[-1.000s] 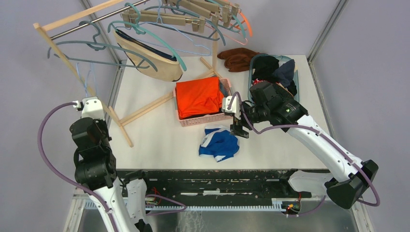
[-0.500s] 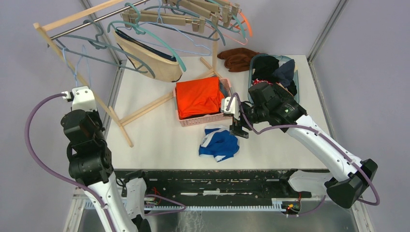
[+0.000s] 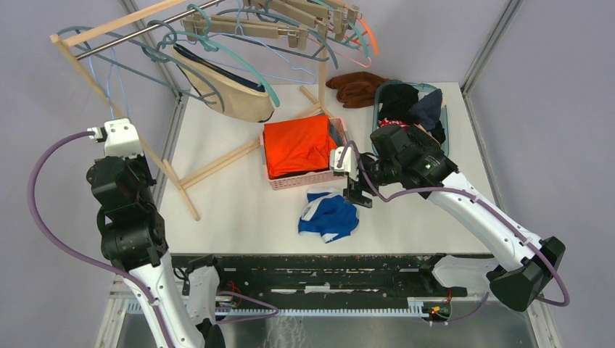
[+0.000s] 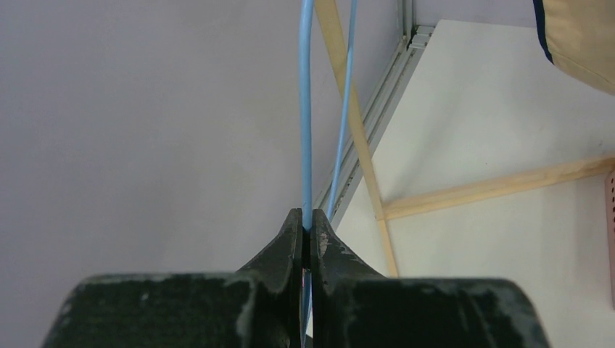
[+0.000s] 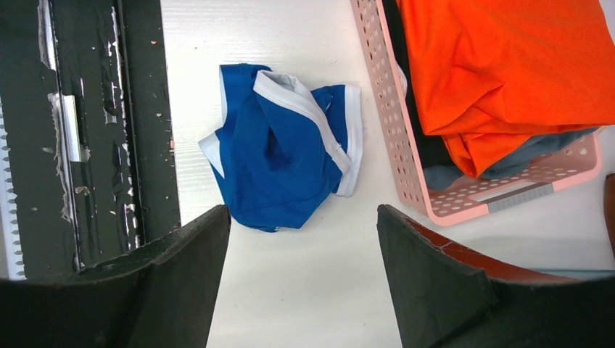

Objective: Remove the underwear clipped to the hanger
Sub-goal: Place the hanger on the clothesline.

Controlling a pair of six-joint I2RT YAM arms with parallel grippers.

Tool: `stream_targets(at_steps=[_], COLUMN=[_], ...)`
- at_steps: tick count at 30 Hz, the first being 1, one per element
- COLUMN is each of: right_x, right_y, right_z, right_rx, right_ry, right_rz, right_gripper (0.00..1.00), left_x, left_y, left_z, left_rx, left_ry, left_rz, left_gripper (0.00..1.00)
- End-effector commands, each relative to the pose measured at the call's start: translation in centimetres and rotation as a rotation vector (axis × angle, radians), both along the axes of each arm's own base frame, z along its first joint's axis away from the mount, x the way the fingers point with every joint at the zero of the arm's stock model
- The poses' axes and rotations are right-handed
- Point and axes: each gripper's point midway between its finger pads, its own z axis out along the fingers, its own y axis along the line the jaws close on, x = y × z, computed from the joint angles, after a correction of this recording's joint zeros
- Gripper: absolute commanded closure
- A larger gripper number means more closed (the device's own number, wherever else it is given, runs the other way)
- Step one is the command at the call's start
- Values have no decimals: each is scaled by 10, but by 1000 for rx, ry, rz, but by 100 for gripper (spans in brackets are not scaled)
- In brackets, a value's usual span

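Note:
A beige underwear with navy trim [image 3: 233, 93] hangs from a teal hanger [image 3: 217, 45] on the wooden rack; its corner shows in the left wrist view [image 4: 584, 36]. My left gripper [image 3: 116, 129] [image 4: 307, 221] is shut on the thin wire of a light blue hanger [image 3: 109, 80] [image 4: 306, 109] at the rack's left end, off the table's left edge. A royal blue underwear with white bands [image 3: 330, 215] [image 5: 279, 163] lies crumpled on the table. My right gripper [image 3: 353, 190] [image 5: 303, 210] hovers open just right of it, with nothing between its fingers.
A pink basket [image 3: 304, 180] [image 5: 464, 203] holds an orange garment [image 3: 297, 145] [image 5: 508, 65]. A teal bin [image 3: 444, 116] of dark clothes and a brown cloth [image 3: 355, 87] sit at the back right. Wooden rack legs [image 3: 217, 163] [image 4: 493, 188] cross the table's left half. Wooden clip hangers [image 3: 290, 22] hang above.
My left arm has moved left and up with the light blue hanger pinched in it, swinging that hanger toward the rack's left end. The right arm has barely moved.

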Motion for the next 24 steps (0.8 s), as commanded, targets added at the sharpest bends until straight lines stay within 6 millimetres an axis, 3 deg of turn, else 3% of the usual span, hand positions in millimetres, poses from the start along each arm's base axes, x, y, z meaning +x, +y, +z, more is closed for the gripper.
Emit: stream_targets(at_steps=[1,6,11,24], right_x=[2,1,0,-7], right_y=[2,5,6,12], right_z=[7,4,2,-3], right_rx=[12,1,-8,-30], right_ry=[-45,-42,-43,-46], right_rz=[10,19,25,64], right_gripper=[18,18,18,17], left_x=[5,1,-6,-25], left_y=[-8,-11,-12,-9], left_z=[-7,-57,-87,-87], left_rx=[-40,-80,-108,-111], left_ry=[-50,53,125,152], left_rz=[-35,-40,-34,24], left_gripper=[97,97,97,97])
